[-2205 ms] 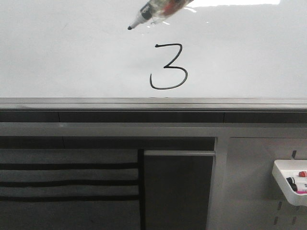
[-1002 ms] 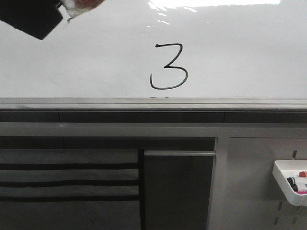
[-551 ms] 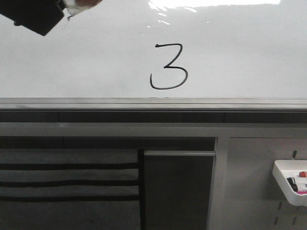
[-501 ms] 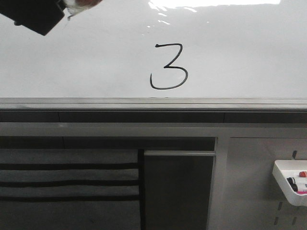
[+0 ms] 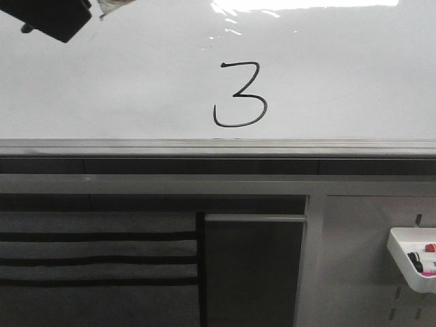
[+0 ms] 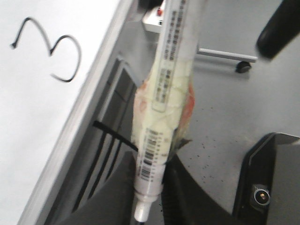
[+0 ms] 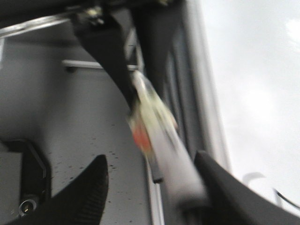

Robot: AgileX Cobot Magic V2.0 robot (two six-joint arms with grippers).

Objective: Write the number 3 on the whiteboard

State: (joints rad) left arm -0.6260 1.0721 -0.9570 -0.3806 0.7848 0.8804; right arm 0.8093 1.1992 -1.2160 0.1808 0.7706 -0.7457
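The number 3 (image 5: 240, 95) is drawn in thin black line on the whiteboard (image 5: 102, 88), just above its grey ledge (image 5: 218, 146). It also shows in the left wrist view (image 6: 51, 49). My left gripper (image 6: 147, 187) is shut on a tape-wrapped marker (image 6: 161, 93) near its white nib end, away from the board. In the front view the left gripper (image 5: 48, 17) is at the top left corner. My right gripper (image 7: 151, 159) is open, its fingers wide apart on either side of the marker's other end (image 7: 159, 136); that view is blurred.
Below the ledge are grey panels and a dark cabinet front (image 5: 253, 272). A white tray (image 5: 412, 255) with markers hangs on the pegboard at the lower right. A chair base (image 6: 239, 63) stands on the grey floor.
The marker has gone from the top centre of the board to the top left corner, mostly out of frame. The black gripper there has crept slightly upward. The 3 is unchanged.
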